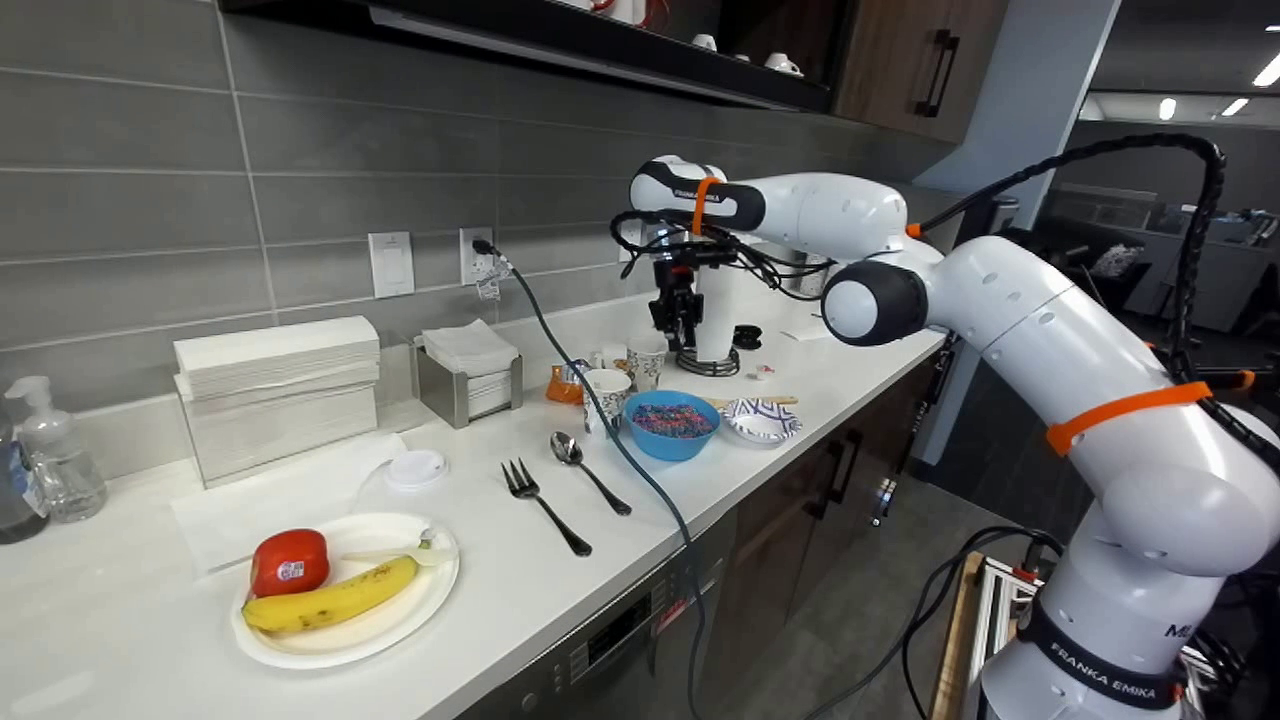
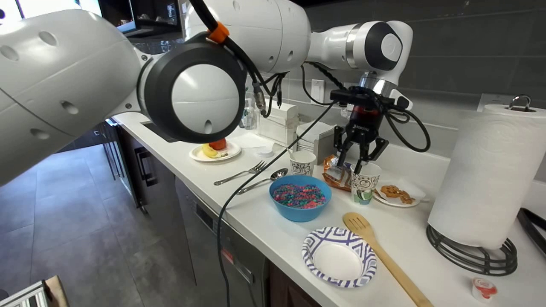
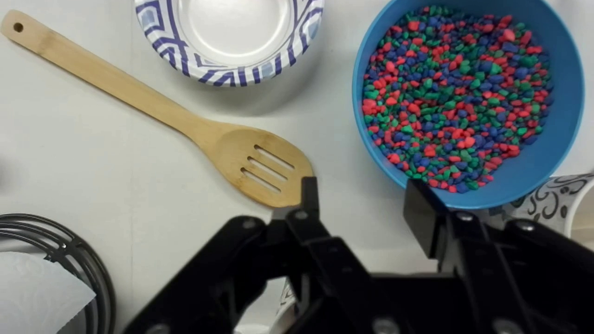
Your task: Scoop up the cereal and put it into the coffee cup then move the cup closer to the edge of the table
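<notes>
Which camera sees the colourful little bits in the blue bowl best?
The wrist view: it looks down into the blue bowl, so single red, green and blue bits stand out. Both exterior views show the bits too, but smaller and from a slant, so their colours blend more.

Red apple point(image 1: 288, 552) (sticker point(image 1: 291, 571) showing), banana point(image 1: 335, 597) on white plate point(image 1: 402, 622); paper-towel roll point(image 2: 486, 179) upright.

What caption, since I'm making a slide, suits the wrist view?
Open black gripper above a white countertop with a slotted wooden spatula, purple-patterned paper bowl and round blue bowl of multicoloured bits.
</notes>
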